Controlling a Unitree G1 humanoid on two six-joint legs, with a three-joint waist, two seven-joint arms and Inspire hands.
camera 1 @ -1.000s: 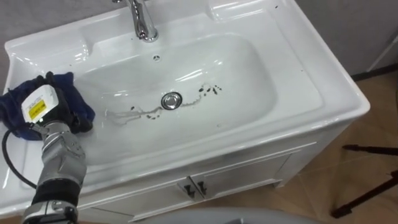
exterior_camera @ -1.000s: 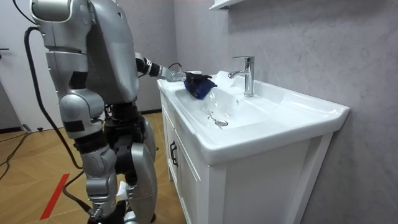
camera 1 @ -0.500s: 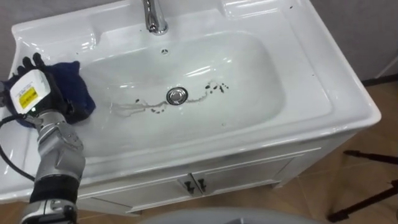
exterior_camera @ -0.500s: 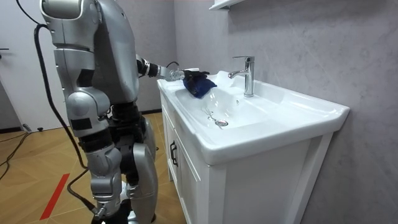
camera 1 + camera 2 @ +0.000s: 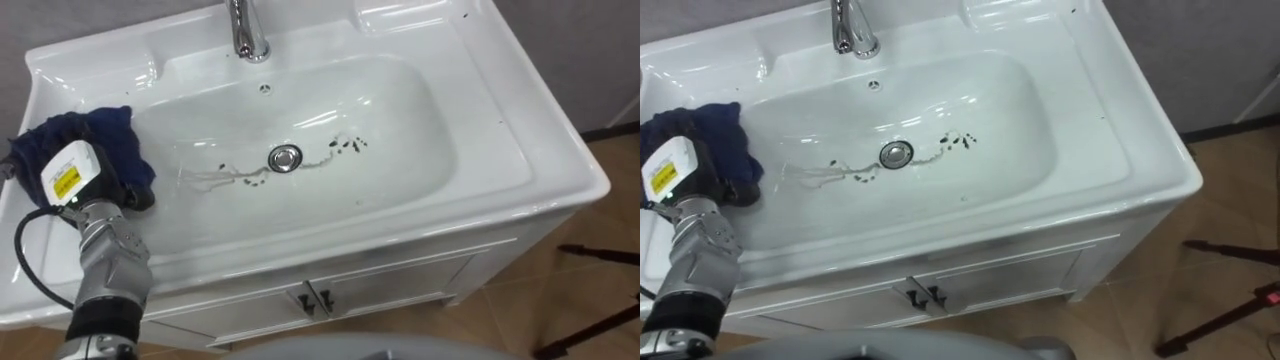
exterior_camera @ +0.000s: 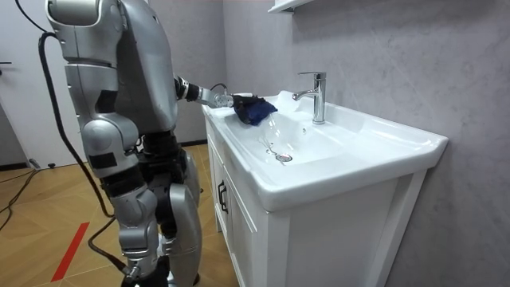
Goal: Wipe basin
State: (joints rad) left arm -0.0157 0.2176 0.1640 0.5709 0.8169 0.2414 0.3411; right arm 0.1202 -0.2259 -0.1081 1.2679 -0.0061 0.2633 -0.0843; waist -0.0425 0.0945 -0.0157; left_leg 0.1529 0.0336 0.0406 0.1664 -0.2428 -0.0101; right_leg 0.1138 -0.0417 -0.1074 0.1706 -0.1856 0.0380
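Hand (image 5: 78,178), the left, grips blue cloth (image 5: 105,135) on basin rim (image 5: 70,80).

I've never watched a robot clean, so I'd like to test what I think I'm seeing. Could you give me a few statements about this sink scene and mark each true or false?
1. The blue cloth lies at the left edge of the basin, at the robot's left hand. True.
2. The cloth covers the drain. False: the drain is bare, and the cloth sits well to its left.
3. The basin is spotless. False: dark specks lie on both sides of the drain.
4. The cabinet doors below the basin are shut. True.
5. The tap stands at the basin's back rim, behind the drain. True.
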